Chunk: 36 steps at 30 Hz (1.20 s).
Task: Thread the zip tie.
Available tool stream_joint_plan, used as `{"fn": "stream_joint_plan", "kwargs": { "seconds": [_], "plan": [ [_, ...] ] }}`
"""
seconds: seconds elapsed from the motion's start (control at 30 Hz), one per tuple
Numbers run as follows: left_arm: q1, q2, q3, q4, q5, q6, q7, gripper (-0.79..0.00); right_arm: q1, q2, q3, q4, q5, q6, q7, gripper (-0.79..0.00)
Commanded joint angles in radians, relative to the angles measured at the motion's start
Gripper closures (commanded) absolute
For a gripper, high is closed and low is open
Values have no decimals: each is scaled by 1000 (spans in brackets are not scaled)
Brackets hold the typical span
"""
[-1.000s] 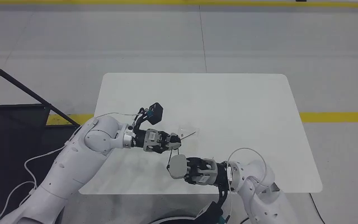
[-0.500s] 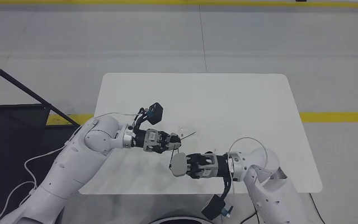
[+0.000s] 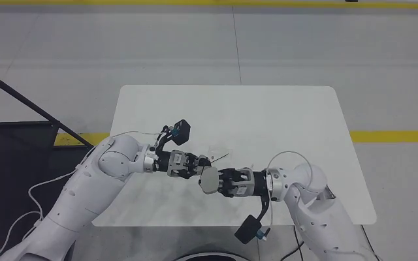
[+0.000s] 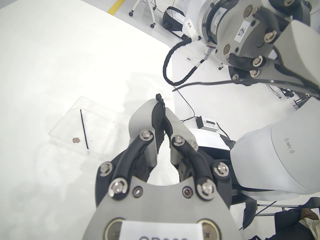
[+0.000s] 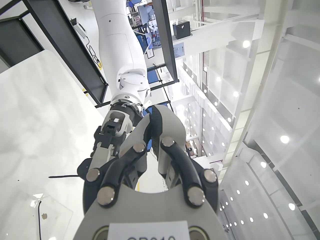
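Nearest, over the near half of the tabletop [image 3: 274, 117], the right gripper [image 5: 154, 113] hangs above the surface with its jaws closed on a black zip tie [image 4: 200, 84]. The tie is a thin strip running along the lower finger and sticking out sideways. Its pointed free end aims toward the left gripper [image 4: 160, 109], near it but apart; the left wrist view shows a gap between that point and the left jaws. The left gripper sits just beside the right one, and in the top view their tips nearly meet. The left jaws are closed too, pinching a small black piece [image 4: 159, 99] that pokes out past the fingertips. I cannot tell if it is the head of the same tie or a separate bit. The pointed end hangs free in the air, not inside that piece.

Just beyond the two grippers, a clear plastic tray [image 4: 62, 126] lies flat on the tabletop. Inside it a second black tie [image 4: 84, 128] lies straight, with a small brown spot [image 4: 76, 140] just beside it. Farther out, the white tabletop runs on to its far edge, then comes grey floor with a yellow line [image 3: 385, 136] past the right side.
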<state>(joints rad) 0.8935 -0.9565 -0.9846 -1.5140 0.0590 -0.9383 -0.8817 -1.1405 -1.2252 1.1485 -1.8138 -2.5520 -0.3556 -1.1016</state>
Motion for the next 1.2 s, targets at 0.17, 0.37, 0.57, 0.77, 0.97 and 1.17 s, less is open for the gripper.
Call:
{"fn": "stream_joint_plan", "kwargs": {
  "seconds": [0.17,0.37,0.57,0.77,0.97,1.17],
  "plan": [
    [0,0,0,0,0,0,0,0,5,11,-13,12,5,15,-9,0],
    [0,0,0,0,0,0,0,0,11,19,-17,16,15,17,11,0],
    [0,0,0,0,0,0,0,0,15,26,-26,20,29,31,15,0],
    [0,0,0,0,0,0,0,0,23,33,-35,29,37,41,16,0],
    [0,0,0,0,0,0,0,0,32,39,-41,35,49,47,20,0],
    [0,0,0,0,0,0,0,0,38,46,-48,40,56,51,23,0]
  ]
}}
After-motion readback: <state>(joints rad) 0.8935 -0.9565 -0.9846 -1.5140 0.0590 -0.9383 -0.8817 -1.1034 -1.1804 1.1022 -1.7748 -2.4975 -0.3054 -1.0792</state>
